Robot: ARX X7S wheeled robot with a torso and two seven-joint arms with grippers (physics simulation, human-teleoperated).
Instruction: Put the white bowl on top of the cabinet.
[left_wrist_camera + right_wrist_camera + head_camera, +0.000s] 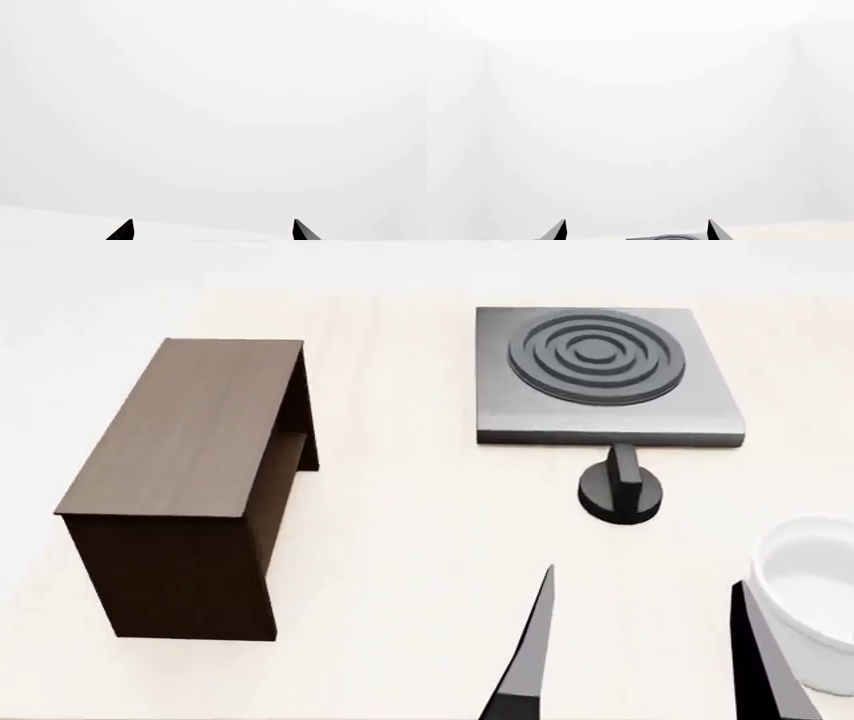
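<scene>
The white bowl point(814, 600) sits on the pale table point(400, 540) at the near right, just right of the right gripper point(647, 640), whose fingers stand apart, grasping nothing. The cabinet point(180, 430) stands far left. Only the left wrist view shows the left gripper point(213, 231), likewise spread wide.

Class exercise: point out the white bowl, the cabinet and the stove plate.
bowl point(805, 585): head view, on its rim.
cabinet point(187, 425): head view, on its flat top.
stove plate point(598, 355): head view, on the burner rings.
</scene>
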